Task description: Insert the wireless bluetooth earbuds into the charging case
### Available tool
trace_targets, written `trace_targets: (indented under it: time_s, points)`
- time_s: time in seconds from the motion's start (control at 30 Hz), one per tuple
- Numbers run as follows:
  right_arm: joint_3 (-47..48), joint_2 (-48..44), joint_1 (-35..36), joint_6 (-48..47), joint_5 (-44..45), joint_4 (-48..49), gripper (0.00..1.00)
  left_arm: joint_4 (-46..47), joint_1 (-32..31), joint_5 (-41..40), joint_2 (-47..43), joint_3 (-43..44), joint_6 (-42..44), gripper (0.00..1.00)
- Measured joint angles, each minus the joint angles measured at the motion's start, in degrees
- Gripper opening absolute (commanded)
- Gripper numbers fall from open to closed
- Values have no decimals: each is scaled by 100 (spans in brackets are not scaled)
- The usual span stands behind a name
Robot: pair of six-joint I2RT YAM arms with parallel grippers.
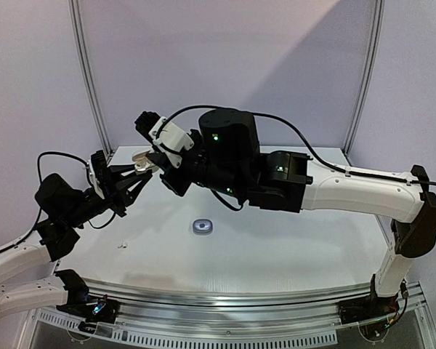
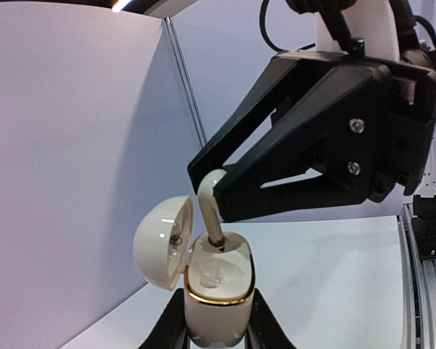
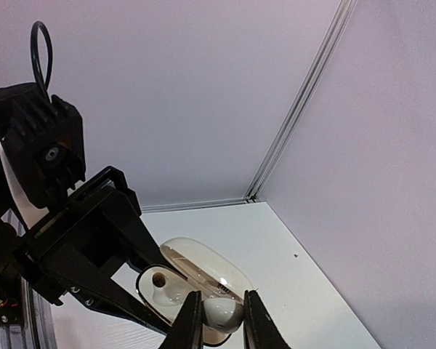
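Likely v. light, hard & slick: the small white glossy stemmed earbud is pinched at its bulb end by the right gripper, jaws narrow on it, stem tip down in the mouth of the white egg-shaped gold-rimmed charging case. Bulb is prob. the best hold; too hard a squeeze could squirt it out. Case looks stiff, lid hinged open, clamped low by the left gripper, all in the air over the table's far-left part. One socket looks empty, other unclear. Round grey case lies mid-table, contents not visible.
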Motion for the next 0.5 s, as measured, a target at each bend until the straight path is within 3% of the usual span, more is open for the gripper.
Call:
trace_targets:
  time_s: [0.5]
  points:
    - [0,0,17,-24,-4,-4,0,15,-9,-17,-17,-15,13,0]
